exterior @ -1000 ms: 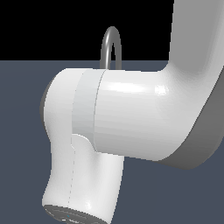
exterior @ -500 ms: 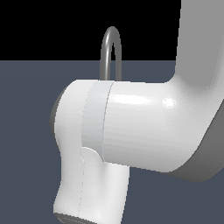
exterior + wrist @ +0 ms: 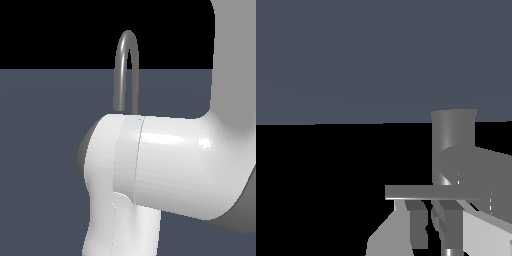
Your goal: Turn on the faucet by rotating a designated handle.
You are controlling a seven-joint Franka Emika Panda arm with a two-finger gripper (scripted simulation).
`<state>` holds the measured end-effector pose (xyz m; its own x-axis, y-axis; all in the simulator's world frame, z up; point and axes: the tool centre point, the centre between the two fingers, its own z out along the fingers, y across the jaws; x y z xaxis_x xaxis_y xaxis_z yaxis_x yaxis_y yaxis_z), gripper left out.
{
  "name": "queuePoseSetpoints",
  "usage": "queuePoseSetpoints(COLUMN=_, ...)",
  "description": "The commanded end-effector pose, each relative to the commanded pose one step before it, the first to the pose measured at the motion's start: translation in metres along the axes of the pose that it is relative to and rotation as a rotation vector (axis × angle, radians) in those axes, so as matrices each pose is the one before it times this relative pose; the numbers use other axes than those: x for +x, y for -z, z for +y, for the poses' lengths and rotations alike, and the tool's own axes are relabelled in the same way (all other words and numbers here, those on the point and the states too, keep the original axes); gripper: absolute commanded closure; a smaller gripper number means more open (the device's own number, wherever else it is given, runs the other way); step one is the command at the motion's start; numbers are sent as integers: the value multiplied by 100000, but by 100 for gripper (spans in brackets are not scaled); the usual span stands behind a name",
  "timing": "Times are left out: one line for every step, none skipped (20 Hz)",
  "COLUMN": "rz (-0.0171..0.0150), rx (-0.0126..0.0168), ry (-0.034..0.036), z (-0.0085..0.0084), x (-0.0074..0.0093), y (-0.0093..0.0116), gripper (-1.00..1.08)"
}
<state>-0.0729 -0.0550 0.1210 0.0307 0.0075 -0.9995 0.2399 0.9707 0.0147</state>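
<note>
The faucet (image 3: pixel 126 70) shows in the exterior view as a slim grey gooseneck spout rising behind my white arm (image 3: pixel 165 165), which hides its base and the handle there. In the wrist view the faucet's thick cylindrical base (image 3: pixel 453 142) stands upright. The handle (image 3: pixel 421 192), a thin flat grey rod, sticks out sideways from it. My gripper (image 3: pixel 433 206) is right at the handle, with its two dark fingers (image 3: pixel 417 225) close together just under the rod and nothing held between them. The gripper itself is hidden in the exterior view.
A dark blue-grey floor (image 3: pixel 45 130) lies all around, with black background above it. My arm's large white link fills the exterior view's right and lower half.
My arm has sunk lower in the exterior view, uncovering more of the faucet's curved spout. The faucet has not moved.
</note>
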Motion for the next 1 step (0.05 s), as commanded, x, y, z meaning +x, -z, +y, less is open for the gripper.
queuePoseSetpoints(rz=2810, rx=-3047, ry=1240, z=-828, x=1742, y=-186, gripper=108)
